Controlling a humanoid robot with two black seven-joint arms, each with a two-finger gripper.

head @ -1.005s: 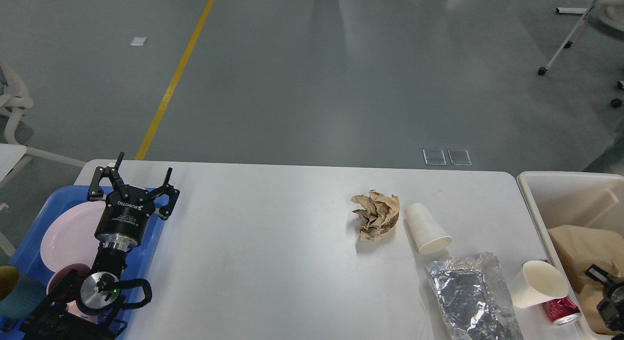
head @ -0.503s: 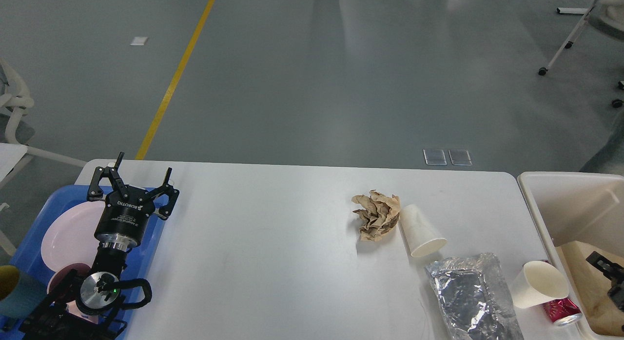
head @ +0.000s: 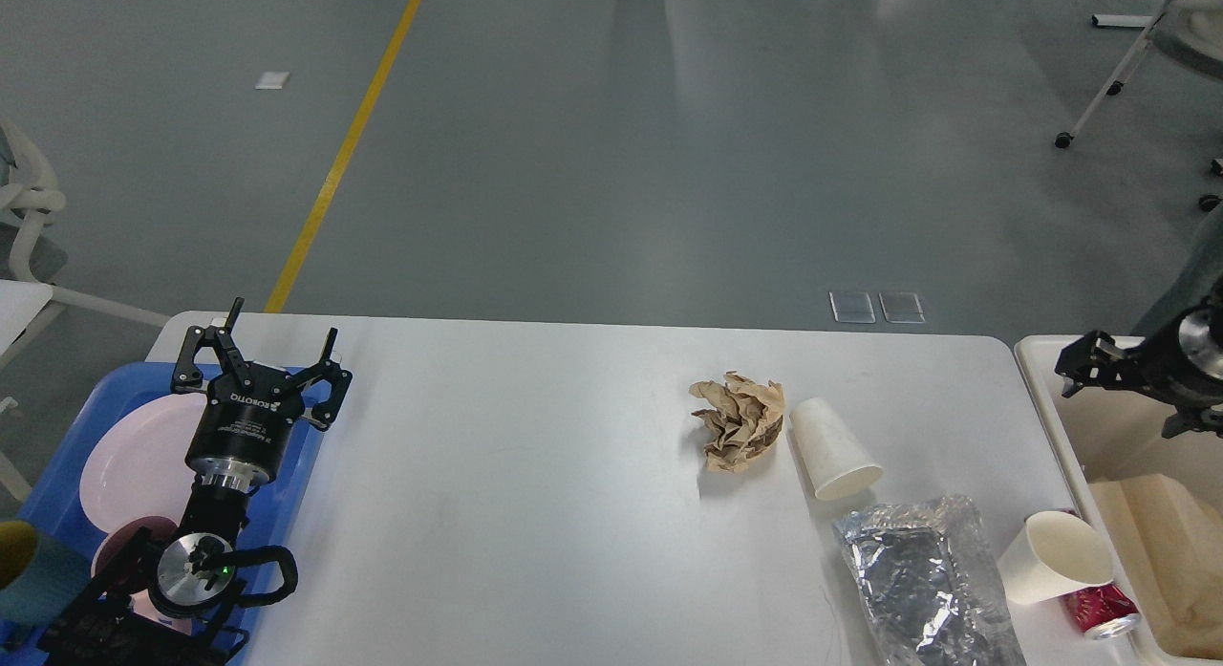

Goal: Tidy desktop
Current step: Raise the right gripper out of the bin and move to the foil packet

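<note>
The white desktop (head: 535, 475) holds a crumpled brown paper ball (head: 736, 422). A white paper cup (head: 833, 448) lies on its side right beside the ball. Crumpled foil (head: 917, 570), a second tipped paper cup (head: 1051, 556) and a red can (head: 1099, 609) lie at the front right. My left gripper (head: 272, 346) is open and empty above the blue tray (head: 115, 379). My right gripper (head: 1118, 398) hangs open and empty over the beige bin (head: 1037, 379).
The blue tray holds a pink plate (head: 124, 456), a pink bowl (head: 119, 547) and a teal cup (head: 29, 575). Brown paper (head: 1166, 532) lies inside the beige bin. The table's far edge drops to grey floor.
My right gripper rose from low in the bin's near end to above its far end. The brown paper in the bin settled lower. The lying cup rocked slightly. The left arm stayed still.
</note>
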